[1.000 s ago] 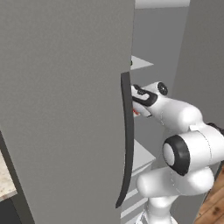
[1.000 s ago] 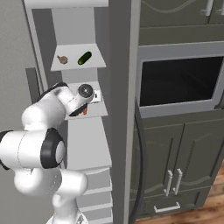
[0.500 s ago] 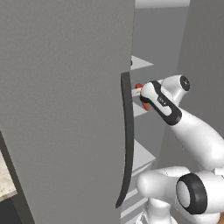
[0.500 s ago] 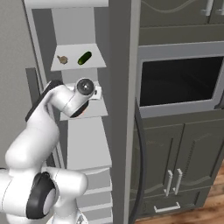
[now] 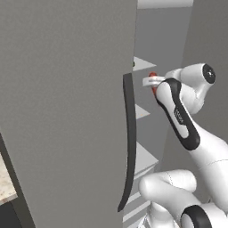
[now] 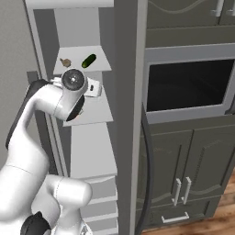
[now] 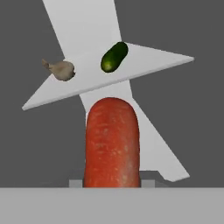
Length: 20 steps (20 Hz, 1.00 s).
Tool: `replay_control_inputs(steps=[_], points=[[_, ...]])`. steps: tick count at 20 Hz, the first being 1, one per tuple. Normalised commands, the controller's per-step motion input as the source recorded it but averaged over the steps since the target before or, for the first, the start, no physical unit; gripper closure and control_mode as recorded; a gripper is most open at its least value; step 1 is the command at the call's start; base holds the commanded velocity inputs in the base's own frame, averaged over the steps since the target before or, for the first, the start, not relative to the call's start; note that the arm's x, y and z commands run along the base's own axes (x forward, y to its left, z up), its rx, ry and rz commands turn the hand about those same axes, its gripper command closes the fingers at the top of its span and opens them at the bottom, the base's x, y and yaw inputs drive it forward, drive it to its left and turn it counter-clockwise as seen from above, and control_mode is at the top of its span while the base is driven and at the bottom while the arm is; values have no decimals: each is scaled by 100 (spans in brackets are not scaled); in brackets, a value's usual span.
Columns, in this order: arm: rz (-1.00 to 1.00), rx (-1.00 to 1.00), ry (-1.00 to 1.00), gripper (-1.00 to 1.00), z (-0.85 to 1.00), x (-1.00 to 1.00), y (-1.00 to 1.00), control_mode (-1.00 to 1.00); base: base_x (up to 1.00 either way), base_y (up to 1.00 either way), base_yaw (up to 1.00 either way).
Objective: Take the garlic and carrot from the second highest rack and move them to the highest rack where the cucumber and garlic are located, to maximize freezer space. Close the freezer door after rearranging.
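Now the carrot (image 7: 112, 142) sits clamped between the closed fingers of the gripper (image 5: 153, 84), held in the air in front of the freezer (image 6: 92, 27) shelves, just below the highest rack (image 7: 144, 65). Over the last second the arm has straightened and lifted the hand from the level of the second highest rack (image 6: 98, 117) up toward the top one, so the carry looks about half done; my guess is the placing comes next, with a garlic from the lower shelf and the freezer door (image 5: 62, 111) left to deal with

From the hand view, the cucumber (image 7: 114, 57) and a garlic (image 7: 60, 69) lie well apart on the top rack, with bare shelf between them. From the left base view, the open door and its dark handle (image 5: 128, 147) hide most of the shelves, showing just a red tip at the fingers
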Motion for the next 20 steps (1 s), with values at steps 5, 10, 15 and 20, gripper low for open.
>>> replay_control_inputs(steps=[5,10,15,20], points=[[-1,0,5,100,76,-12,0,-100,0,0,0],[0,0,20,100,36,38,0,-100,0,0,0],[0,0,17,100,14,58,0,-100,0,0,0],[0,0,8,100,-2,63,1,-100,0,0,0]])
